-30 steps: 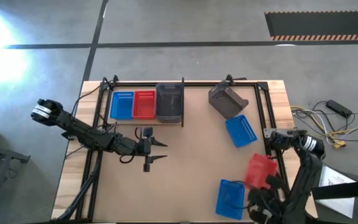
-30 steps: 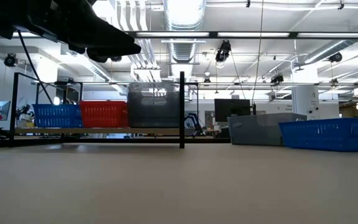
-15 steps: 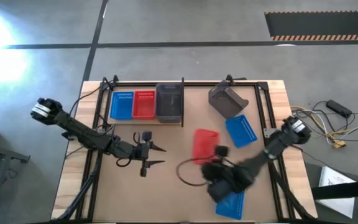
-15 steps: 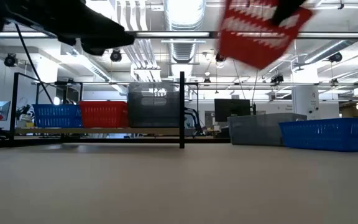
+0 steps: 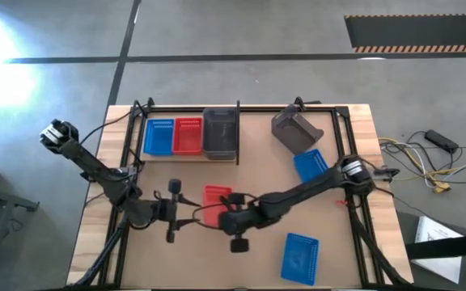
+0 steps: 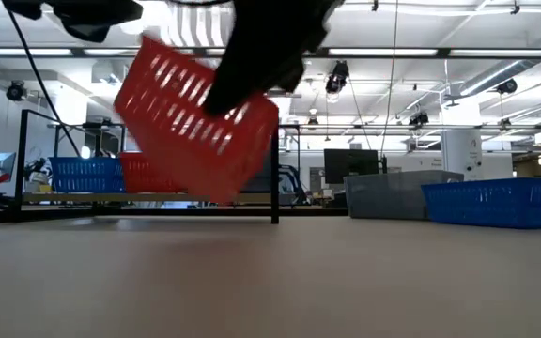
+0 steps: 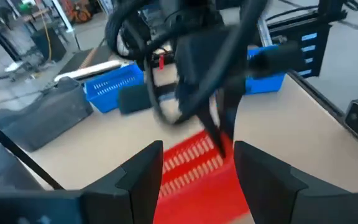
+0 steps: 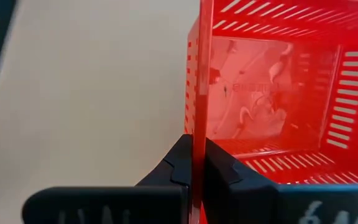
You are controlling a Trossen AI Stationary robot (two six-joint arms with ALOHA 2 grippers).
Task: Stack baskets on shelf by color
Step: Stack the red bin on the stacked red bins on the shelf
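Note:
A red mesh basket (image 5: 214, 202) is held in the air by my right gripper (image 5: 226, 215), left of the table's middle. In the low view the red basket (image 6: 195, 122) tilts well above the tabletop. My left gripper (image 7: 197, 149) is open and faces it from the table's left, with one end of the red basket (image 7: 194, 171) just beyond its fingertips. On the shelf (image 5: 188, 157) at the far left stand a blue basket (image 5: 158, 136), a second red basket (image 5: 188, 135) and a dark grey basket (image 5: 220, 133), next to the dark divider (image 5: 238, 133). My right gripper (image 8: 196, 146) pinches one side wall of the red basket at its rim (image 8: 195, 121), with one finger inside the basket and one outside. The basket is lifted clear of the table and tilted. My left gripper: I cannot tell whether its open fingers touch the basket.
A dark grey basket (image 5: 296, 129) lies tipped near the far right. A blue basket (image 5: 314, 170) sits right of the middle and another blue basket (image 5: 299, 257) near the near edge. Black frame rails (image 5: 350, 153) run along the table's sides.
My right arm has swung the red basket from the table's near right corner across to the left, and brought it in front of my left gripper. My left gripper has drawn back a little toward the left and near edges.

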